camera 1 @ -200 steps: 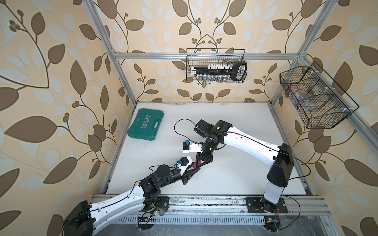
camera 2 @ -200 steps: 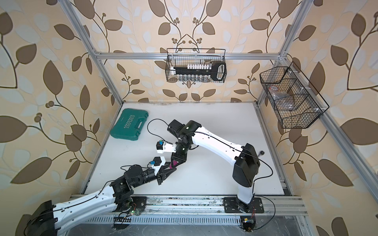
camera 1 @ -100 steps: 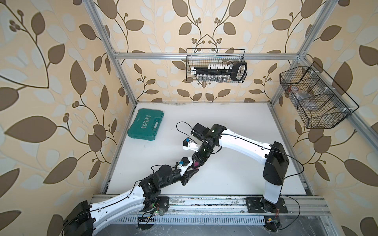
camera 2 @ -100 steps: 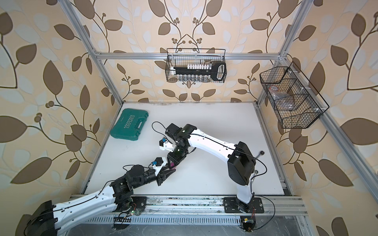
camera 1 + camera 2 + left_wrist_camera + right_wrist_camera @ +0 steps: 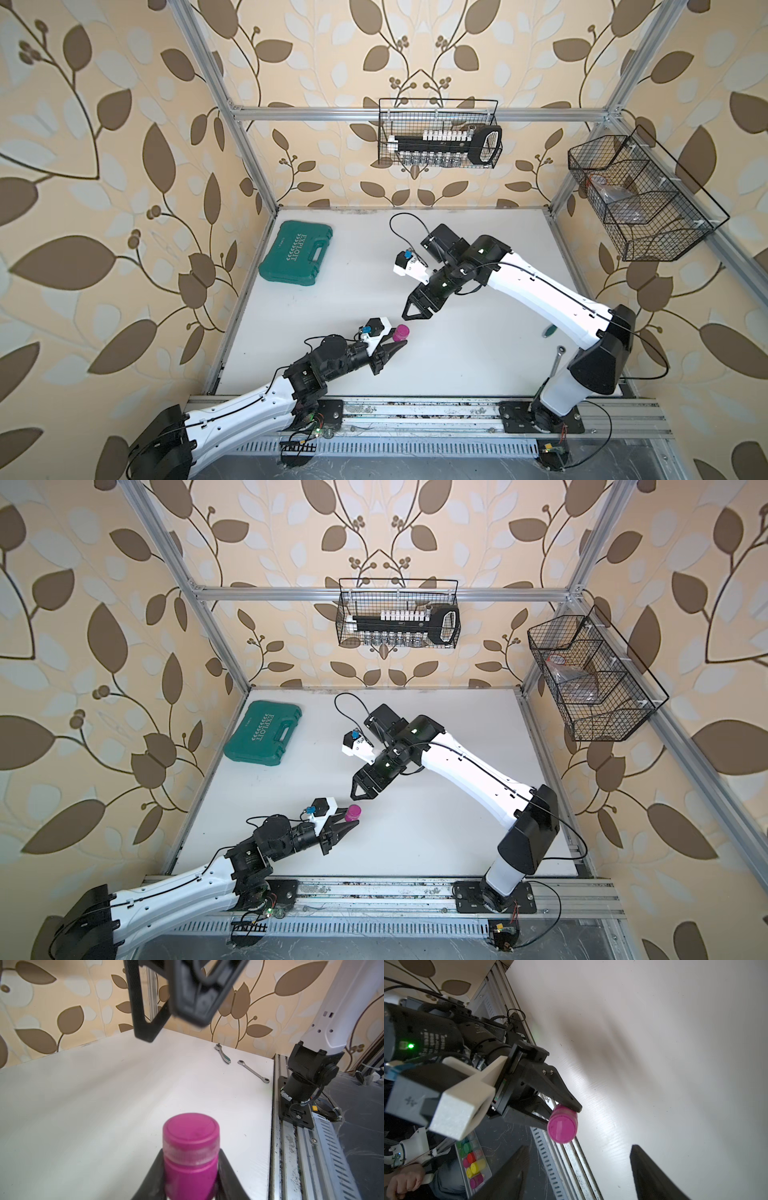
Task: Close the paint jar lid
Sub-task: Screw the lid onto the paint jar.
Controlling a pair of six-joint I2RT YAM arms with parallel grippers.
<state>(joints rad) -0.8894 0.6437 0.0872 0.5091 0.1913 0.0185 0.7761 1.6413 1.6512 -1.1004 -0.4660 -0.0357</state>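
The magenta paint jar [image 5: 401, 332] [image 5: 354, 812] [image 5: 190, 1176] is held off the white table near its front, with my left gripper [image 5: 394, 345] [image 5: 347, 825] [image 5: 191, 1169] [image 5: 560, 1114] shut on its lower body. The lid [image 5: 191, 1129] [image 5: 560, 1128] sits on top of the jar, level with it. My right gripper [image 5: 417, 314] [image 5: 362, 794] [image 5: 580, 1148] hangs open a short way behind the jar, apart from it, with nothing between its fingers. In the left wrist view its dark fingers [image 5: 143, 1012] hover above and beyond the jar.
A green tool case [image 5: 297, 259] lies at the table's back left. Two wrenches [image 5: 223, 1055] [image 5: 253, 1071] lie near the right arm's base. Wire baskets [image 5: 438, 139] [image 5: 640, 199] hang on the back and right walls. A tray of paint jars [image 5: 473, 1165] sits beyond the front rail.
My right gripper has opened, let go of the lid and drawn back from the jar toward the rear. The lid stays on the jar. The left gripper keeps its hold.
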